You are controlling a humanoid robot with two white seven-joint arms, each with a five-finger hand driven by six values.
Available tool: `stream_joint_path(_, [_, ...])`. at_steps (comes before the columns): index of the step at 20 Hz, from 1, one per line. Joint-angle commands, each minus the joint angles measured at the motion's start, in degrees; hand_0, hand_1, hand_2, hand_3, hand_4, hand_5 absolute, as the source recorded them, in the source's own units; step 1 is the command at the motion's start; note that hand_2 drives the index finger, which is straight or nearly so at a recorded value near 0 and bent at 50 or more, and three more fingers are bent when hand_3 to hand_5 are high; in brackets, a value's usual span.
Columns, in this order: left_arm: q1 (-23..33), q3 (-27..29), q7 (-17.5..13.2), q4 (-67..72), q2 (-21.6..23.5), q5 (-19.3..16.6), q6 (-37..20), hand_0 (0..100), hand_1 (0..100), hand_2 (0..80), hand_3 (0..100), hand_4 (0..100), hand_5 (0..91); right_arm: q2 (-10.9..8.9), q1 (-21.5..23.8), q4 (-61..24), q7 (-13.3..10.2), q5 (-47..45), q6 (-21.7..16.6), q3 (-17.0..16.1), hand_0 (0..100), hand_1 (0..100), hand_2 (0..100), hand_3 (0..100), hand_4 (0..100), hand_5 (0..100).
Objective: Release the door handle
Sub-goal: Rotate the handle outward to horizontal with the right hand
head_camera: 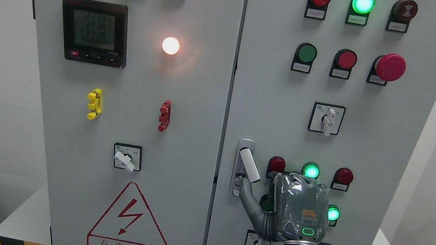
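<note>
The silver door handle (249,164) sits at the left edge of the cabinet's right door (371,167), its lever swung out and tilted down to the right from its backplate. My right hand (277,191) rises from the bottom edge, back of the hand toward the camera, just right of the handle. Its thumb (249,197) stretches up-left, and the tip lies just under the lever's lower end. The other fingers point at the panel, clear of the lever, and grasp nothing. The left arm does not show.
The grey cabinet's left door (132,125) carries a meter (94,31), lamps, a rotary switch (126,159) and a red warning triangle. Lamps, push buttons, a red mushroom button (389,67) and a rotary switch (326,119) crowd the right door around my hand.
</note>
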Motion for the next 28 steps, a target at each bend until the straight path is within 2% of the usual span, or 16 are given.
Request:
stream_joint_path(1, [0.0,0.6,0.0,1.0,0.0,0.0,0.0,12,39,0.0,0,0,0.0,-0.30,0.1,-0.2,0.2,0.1,0.0,-0.3,39,8,92,100,91,93])
stream_joint_path(28, [0.0,0.6,0.0,1.0,0.0,0.0,0.0,12,39,0.0,0,0,0.0,-0.48,-0.2,-0.5,0.4,-0.1,0.0,-1.8,40,8,92,100,91,93])
